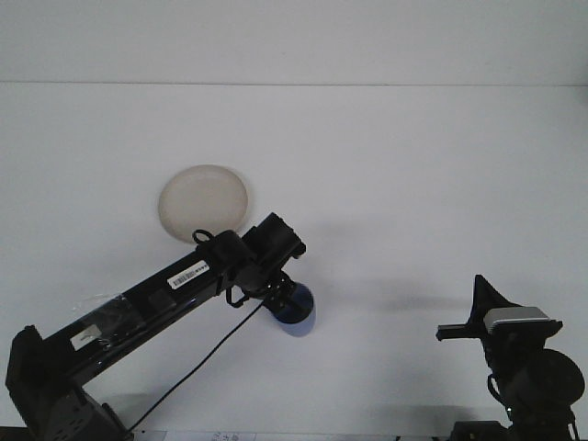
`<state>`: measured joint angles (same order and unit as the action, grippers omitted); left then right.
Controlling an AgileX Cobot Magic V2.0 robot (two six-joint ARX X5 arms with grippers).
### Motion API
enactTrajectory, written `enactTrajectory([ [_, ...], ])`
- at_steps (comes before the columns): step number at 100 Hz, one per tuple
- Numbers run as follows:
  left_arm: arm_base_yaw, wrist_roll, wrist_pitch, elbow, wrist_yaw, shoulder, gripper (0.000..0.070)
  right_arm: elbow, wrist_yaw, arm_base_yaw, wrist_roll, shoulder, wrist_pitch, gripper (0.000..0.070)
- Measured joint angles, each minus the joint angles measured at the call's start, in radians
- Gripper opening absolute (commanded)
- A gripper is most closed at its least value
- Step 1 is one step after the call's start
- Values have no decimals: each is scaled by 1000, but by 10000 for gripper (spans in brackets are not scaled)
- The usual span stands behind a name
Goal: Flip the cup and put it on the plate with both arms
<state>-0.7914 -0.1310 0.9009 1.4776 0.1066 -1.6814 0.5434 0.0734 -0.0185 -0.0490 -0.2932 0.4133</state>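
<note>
A blue cup [297,315] stands on the white table, just right of centre and near the front. My left gripper [281,296] comes down on it from the upper left and covers its left side; the wrist hides how it meets the cup. A round cream plate [204,201] lies behind and to the left of the cup, bare and apart from the arm. My right gripper [478,317] hovers at the bottom right, far from both cup and plate, with nothing in it.
The left arm [156,294] runs diagonally from the bottom left corner toward the cup, with a black cable [197,363] hanging under it. The table's far edge [294,84] meets a white wall.
</note>
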Motion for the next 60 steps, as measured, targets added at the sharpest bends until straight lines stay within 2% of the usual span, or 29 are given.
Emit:
enactTrajectory([
  [16, 94, 36, 50, 162, -122, 6, 6, 0, 0, 0, 0, 0, 0, 0],
  [30, 225, 43, 26, 262, -198, 8, 6, 0, 0, 0, 0, 0, 0, 0],
  [60, 492, 44, 17, 273, -218, -6, 6, 0, 0, 0, 0, 0, 0, 0],
])
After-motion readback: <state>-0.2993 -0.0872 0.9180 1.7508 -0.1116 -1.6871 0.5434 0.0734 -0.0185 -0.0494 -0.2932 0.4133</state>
